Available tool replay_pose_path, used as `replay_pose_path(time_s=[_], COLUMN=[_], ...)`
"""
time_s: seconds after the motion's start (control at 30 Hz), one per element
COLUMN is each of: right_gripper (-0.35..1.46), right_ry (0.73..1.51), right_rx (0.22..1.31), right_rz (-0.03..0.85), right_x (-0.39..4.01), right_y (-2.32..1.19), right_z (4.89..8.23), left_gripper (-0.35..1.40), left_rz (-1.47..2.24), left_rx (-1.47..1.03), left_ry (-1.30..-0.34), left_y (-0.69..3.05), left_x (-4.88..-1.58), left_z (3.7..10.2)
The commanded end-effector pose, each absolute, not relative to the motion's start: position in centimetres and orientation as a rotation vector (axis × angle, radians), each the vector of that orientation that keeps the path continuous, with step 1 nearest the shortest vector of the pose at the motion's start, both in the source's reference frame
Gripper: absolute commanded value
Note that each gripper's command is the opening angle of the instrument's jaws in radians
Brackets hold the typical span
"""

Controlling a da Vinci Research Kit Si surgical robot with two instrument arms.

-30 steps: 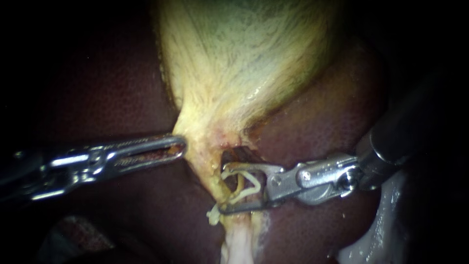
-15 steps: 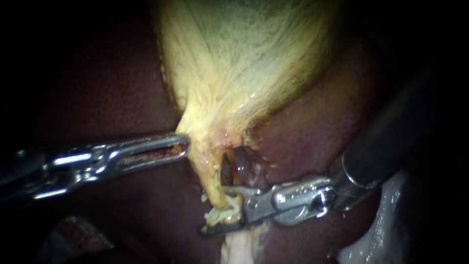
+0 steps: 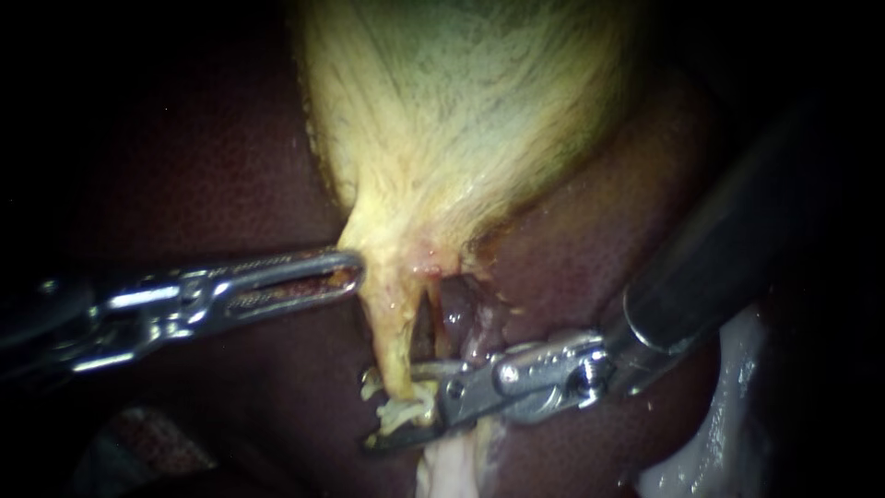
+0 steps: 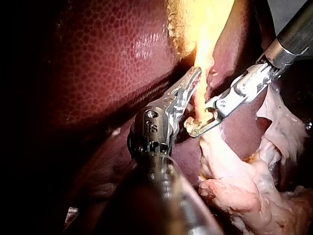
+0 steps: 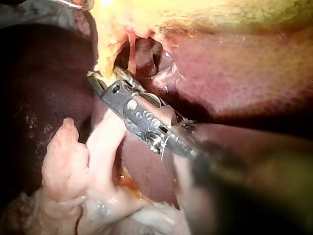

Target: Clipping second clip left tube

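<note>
Yellow strand inside your right-hand pincer: is that the left tube?

— Yes, as I read it. The left tube (image 3: 395,341) runs down from the neck of the gallbladder (image 3: 461,111). The right instrument (image 3: 380,408) has its pincer astride the strand's lower end, one half on each side. A whitish clip (image 3: 402,411) sits inside the pincer, wrapped about the tube. The pincer grips that clip from both sides with a narrow gap showing, so I judge the squeeze is not finished.

— Why come in crosswise?

— So the clip lies square across the tube. Just above the pincer there is a dark window in the tissue. I think it lets the far half pass round this tube alone and leaves out the strand on the shaft side of the window.

— And the other arm?

— The left instrument (image 3: 348,272) has its pincer clenched on the edge of the gallbladder neck, past the right pincer's tips and further up the tube. I take it as traction: it draws the neck sideways so the tube stands taut and off the liver (image 3: 590,249), which gives me a straight length to clip.

— What worries you?

— Reach. In the left wrist view the right pincer's tips seem to clear the tube's far edge, but I cannot be sure.
</note>
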State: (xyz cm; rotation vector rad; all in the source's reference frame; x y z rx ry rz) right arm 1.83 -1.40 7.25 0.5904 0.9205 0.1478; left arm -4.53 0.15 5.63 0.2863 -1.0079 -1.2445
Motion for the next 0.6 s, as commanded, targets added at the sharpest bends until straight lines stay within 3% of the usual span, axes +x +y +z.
replay_pose_path(time_s=[0.03,0.6], right_gripper=[-0.32,-0.35], right_ry=[0.905,0.885], right_rx=[0.598,0.605], right_rz=[0.157,0.161], right_x=[1.82,1.77], right_y=[-1.4,-1.39], right_z=[7.23,7.25], left_gripper=[-0.35,-0.35], left_rz=[-1.244,-1.244], left_rx=[0.286,0.286], left_ry=[-1.008,-1.008], left_y=[0.15,0.18], left_x=[-4.53,-4.52], left_z=[5.63,5.69])
